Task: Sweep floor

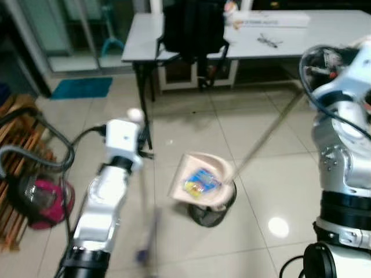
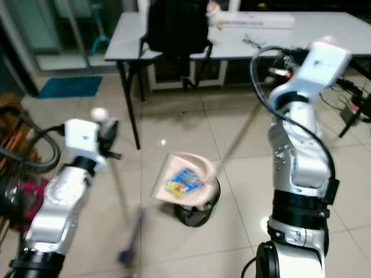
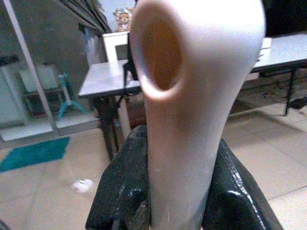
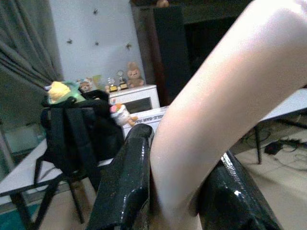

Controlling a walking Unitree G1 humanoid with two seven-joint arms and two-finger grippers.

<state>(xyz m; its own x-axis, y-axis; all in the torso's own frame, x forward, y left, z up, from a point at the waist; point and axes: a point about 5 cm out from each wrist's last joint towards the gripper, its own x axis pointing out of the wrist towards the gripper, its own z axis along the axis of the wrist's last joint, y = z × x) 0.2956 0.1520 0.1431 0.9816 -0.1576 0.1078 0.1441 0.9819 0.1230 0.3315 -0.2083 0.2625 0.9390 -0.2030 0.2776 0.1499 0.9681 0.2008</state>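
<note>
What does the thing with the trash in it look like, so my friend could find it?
Start at the grey table with the black backpack on it, then look down at the tiled floor in front. There a cream dustpan tilts over a small black wire bin. It alone holds a blue and yellow wrapper and has a long thin handle.

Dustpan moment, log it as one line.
left pincer: grips broom handle | right pincer: grips dustpan handle | dustpan: holds wrapper, over bin

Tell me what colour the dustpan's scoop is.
Pale pink or beige; the dustpan shows best in the left eye view, holding a blue and yellow wrapper.
</note>
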